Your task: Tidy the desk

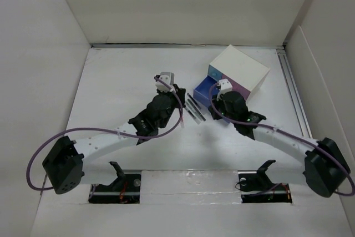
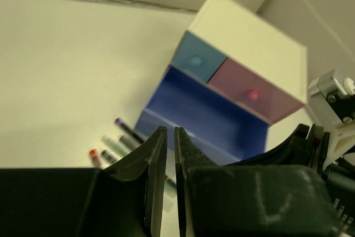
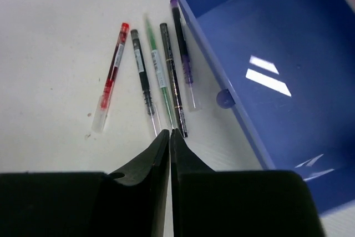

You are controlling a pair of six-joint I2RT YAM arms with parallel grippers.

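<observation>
The desk [image 1: 122,81] is a white tabletop between white panels. Several pens [image 1: 194,108] lie side by side in its middle, next to an open blue drawer [image 1: 203,88]. In the right wrist view the red pen [image 3: 111,79], black pen [image 3: 143,79], green pen [image 3: 159,76], dark pen [image 3: 173,76] and purple pen [image 3: 184,54] lie left of the drawer [image 3: 266,65]. My right gripper [image 3: 170,132] is shut and empty, just above the pens' near ends. My left gripper [image 2: 170,130] is shut but for a thin gap, empty, above the pens [image 2: 119,140].
A small white box [image 1: 239,66] with a light blue drawer [image 2: 195,58] and a pink drawer [image 2: 249,94] stands at the back right; the open blue drawer [image 2: 205,115] sticks out of it. A metal rail [image 1: 294,92] runs along the right wall.
</observation>
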